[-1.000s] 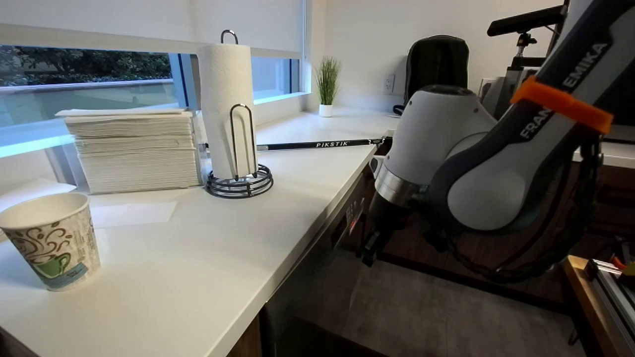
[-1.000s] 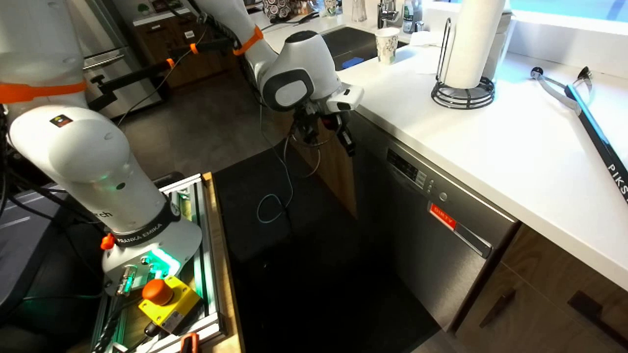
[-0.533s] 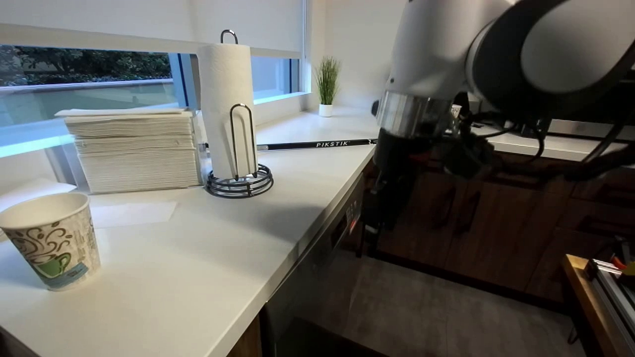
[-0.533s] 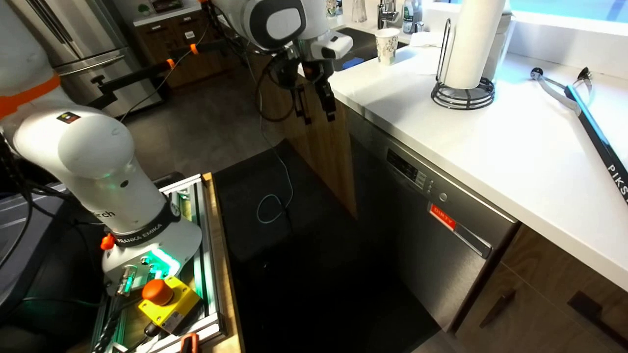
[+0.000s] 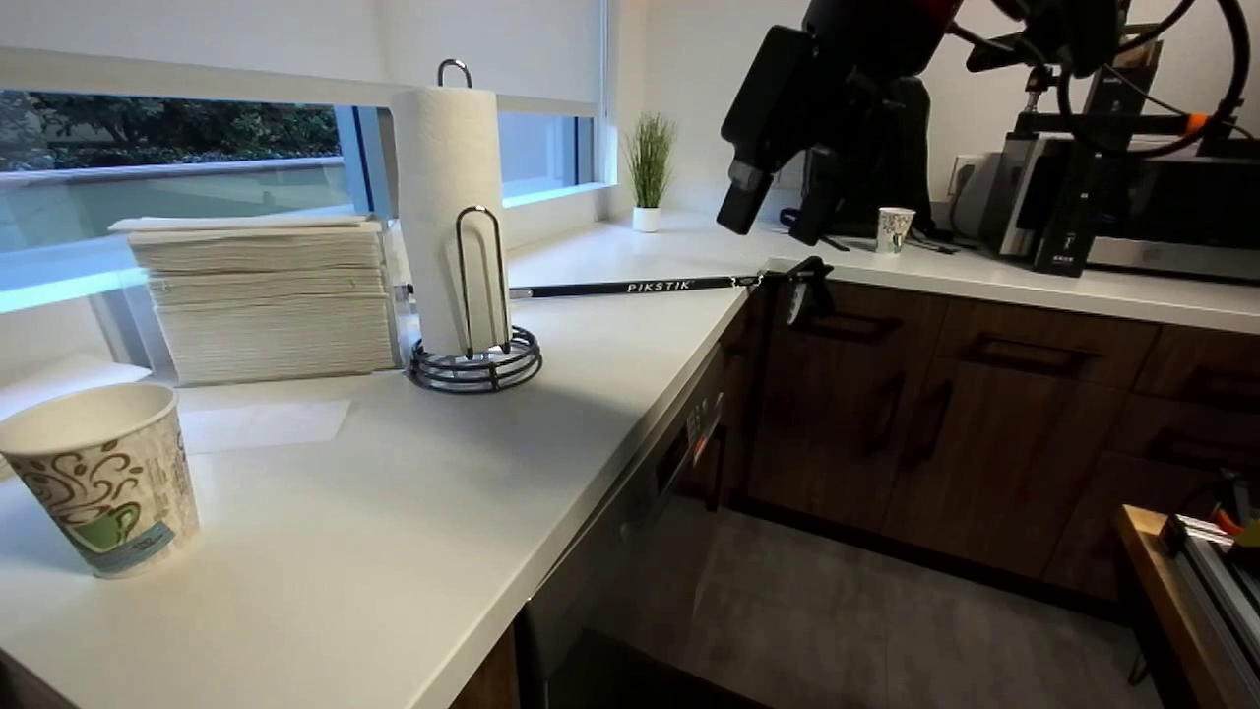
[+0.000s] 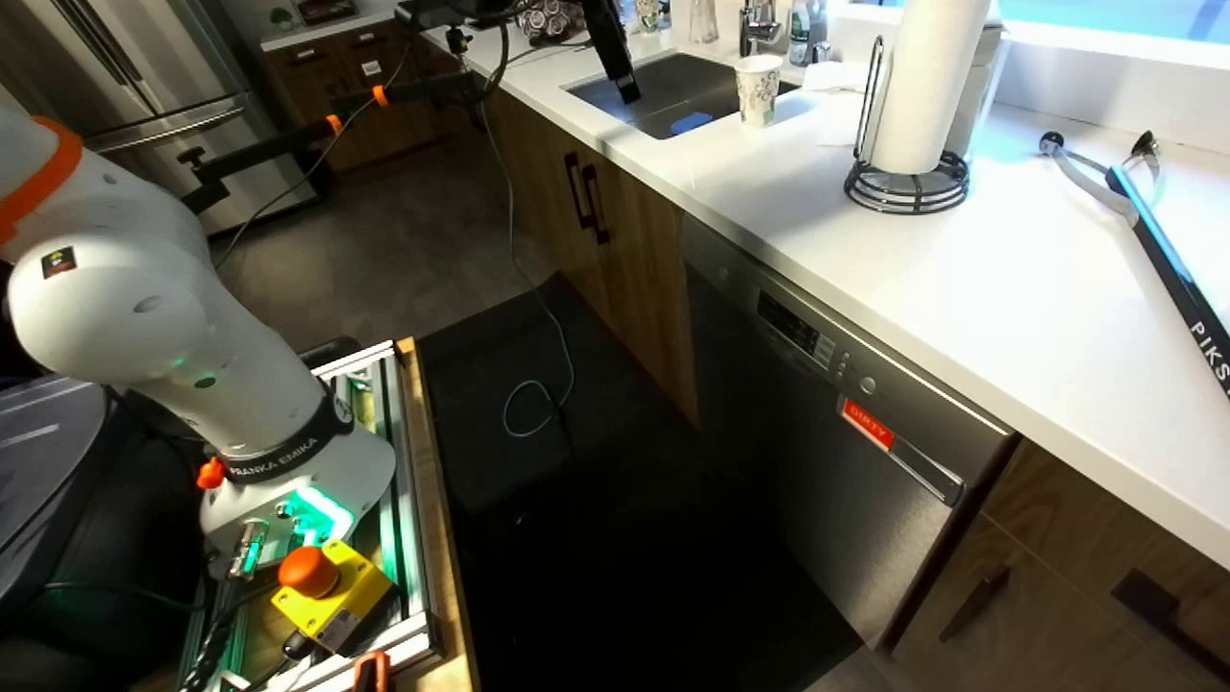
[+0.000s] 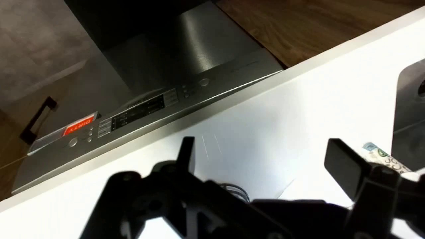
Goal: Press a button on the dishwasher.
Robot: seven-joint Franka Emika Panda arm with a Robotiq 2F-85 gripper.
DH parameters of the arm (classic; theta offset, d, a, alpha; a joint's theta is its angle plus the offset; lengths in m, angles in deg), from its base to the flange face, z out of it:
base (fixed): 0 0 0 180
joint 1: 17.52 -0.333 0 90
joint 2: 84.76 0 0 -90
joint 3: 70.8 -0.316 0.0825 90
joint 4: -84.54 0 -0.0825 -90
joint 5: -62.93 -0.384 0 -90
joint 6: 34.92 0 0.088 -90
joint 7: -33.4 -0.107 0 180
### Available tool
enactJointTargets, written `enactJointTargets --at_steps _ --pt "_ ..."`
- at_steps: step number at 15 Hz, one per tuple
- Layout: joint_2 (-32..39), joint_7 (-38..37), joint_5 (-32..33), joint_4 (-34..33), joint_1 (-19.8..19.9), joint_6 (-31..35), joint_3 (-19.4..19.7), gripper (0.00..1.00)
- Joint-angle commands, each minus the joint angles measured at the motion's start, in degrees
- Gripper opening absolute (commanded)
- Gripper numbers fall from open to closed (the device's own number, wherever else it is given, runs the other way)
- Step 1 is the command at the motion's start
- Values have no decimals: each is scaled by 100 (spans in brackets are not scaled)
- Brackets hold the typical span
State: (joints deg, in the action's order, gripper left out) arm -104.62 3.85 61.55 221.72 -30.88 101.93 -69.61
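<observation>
In the wrist view, the gripper (image 7: 262,147) hid most of the paper-towel holder (image 7: 238,191) at lower centre; panel markings (image 7: 171,97) on the dishwasher (image 7: 186,63) were too small to read; the right edge cropped the sink (image 7: 406,108).

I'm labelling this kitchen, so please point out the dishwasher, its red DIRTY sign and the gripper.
Dishwasher (image 6: 841,485), in an exterior view: its steel front.
DIRTY sign (image 7: 78,125), wrist view: its red face.
Gripper (image 7: 260,148), wrist view: midway between its parted fingertips.

Free rm in front of d/w panel (image 6: 846,361), ctr edge (image 6: 865,312) just above
</observation>
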Motion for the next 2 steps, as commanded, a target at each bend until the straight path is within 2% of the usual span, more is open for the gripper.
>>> enactJointTargets --at_steps 1,2 --pt "-47 133 -199 8 453 -20 -411 100" --pt "-55 114 -195 22 467 -20 -420 100"
